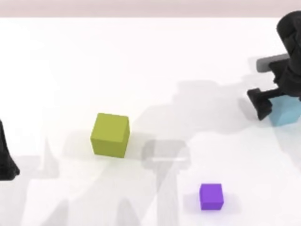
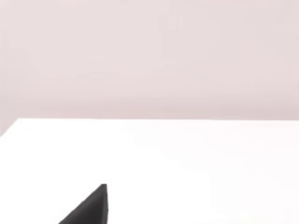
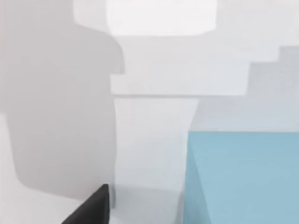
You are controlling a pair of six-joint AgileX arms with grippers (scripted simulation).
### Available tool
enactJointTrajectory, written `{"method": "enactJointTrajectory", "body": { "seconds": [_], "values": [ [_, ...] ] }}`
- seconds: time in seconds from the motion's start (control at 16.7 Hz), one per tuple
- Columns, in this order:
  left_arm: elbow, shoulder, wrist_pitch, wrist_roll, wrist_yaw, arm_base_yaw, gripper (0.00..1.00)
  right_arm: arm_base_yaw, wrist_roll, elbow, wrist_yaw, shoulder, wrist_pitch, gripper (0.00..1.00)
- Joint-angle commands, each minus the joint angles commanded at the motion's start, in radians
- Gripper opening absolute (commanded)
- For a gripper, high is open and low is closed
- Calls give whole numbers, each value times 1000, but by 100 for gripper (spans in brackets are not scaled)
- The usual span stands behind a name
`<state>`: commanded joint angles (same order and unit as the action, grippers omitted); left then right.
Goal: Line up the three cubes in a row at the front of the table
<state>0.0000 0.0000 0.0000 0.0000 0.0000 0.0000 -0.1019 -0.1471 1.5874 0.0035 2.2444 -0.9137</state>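
The large olive-green cube [image 1: 110, 135] rests on the white table [image 1: 141, 56], left of centre. Near the front edge, right of centre, sits the small purple cube [image 1: 211, 196]. The light-blue cube [image 1: 287, 115] stands at the far right, partly covered by my right arm. My right gripper [image 1: 281, 104] is open and low at this cube, with one dark finger [image 1: 261, 102] on its left side. In the right wrist view that fingertip [image 3: 96, 207] is apart from the blue cube [image 3: 243, 177]; the other finger is hidden. My left gripper [image 1: 7, 162] is parked at the left edge, open.
A pale pinkish strip [image 1: 141, 7] runs along the table's far edge. Arm shadows fall across the table between the olive and purple cubes. The left wrist view holds only bare table [image 2: 187, 163] and one fingertip [image 2: 93, 207].
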Motion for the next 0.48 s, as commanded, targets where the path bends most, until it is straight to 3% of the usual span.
{"method": "enactJointTrajectory", "body": {
  "seconds": [0.48],
  "values": [
    [0, 0, 0, 0, 0, 0, 100, 0, 0, 0, 0, 0, 0, 25]
  ]
}}
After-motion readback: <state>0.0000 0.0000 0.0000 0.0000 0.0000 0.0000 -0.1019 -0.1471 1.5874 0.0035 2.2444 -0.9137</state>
